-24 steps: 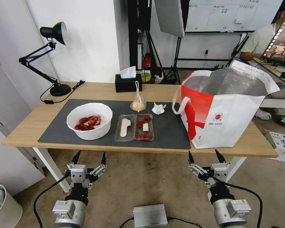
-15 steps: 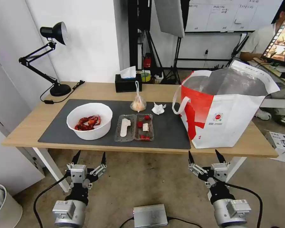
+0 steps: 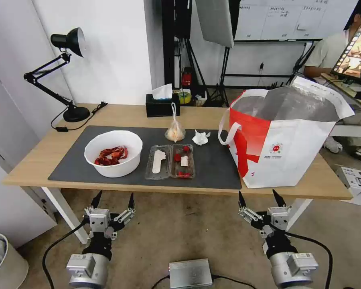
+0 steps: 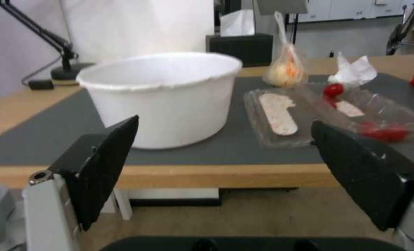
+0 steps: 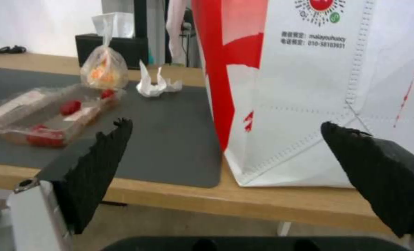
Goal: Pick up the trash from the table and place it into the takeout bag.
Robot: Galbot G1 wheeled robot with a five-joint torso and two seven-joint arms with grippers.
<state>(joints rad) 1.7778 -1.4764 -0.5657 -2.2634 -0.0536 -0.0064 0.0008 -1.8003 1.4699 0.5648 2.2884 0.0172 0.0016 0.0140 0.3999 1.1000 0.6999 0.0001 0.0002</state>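
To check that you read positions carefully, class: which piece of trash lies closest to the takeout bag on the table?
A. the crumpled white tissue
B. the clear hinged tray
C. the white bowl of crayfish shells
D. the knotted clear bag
A: the crumpled white tissue lies on the dark mat just beside the takeout bag, while the knotted clear bag, the clear hinged tray and the white bowl sit progressively farther off.

Both grippers, left gripper (image 3: 113, 199) and right gripper (image 3: 262, 198), have pointed black fingers on silver metal bodies, black wrists, grey cylinders with labels, trailing black cables.
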